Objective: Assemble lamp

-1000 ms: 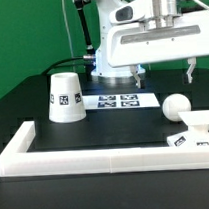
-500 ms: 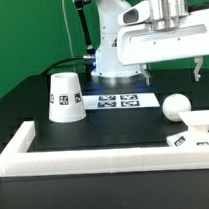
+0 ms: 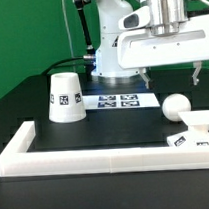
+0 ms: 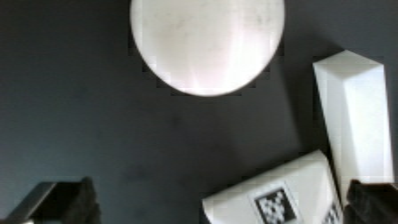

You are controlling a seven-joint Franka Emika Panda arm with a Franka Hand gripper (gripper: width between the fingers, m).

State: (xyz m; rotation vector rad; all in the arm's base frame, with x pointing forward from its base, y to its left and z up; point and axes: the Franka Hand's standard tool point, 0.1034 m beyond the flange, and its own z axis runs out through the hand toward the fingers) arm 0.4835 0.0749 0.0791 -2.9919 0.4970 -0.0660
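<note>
The gripper [image 3: 169, 78] hangs above the bulb [image 3: 175, 106] without touching it; its 2 fingers [image 3: 143, 78] stand wide apart and hold nothing. The ball-shaped bulb lies on the black table [image 3: 33, 112] at the exterior view's right, just beside the flat base [image 3: 195, 135] — if they touch, I cannot tell. The shade [image 3: 66, 98] stands upright, narrow end up, well apart at the exterior view's left; the marker board [image 3: 124, 99] lies farther back, between them; the white border [image 3: 95, 153] runs along the front. The wrist view shows the bulb [image 4: 208, 45] from above, and 1 tagged corner of the base [image 4: 276, 198].
</note>
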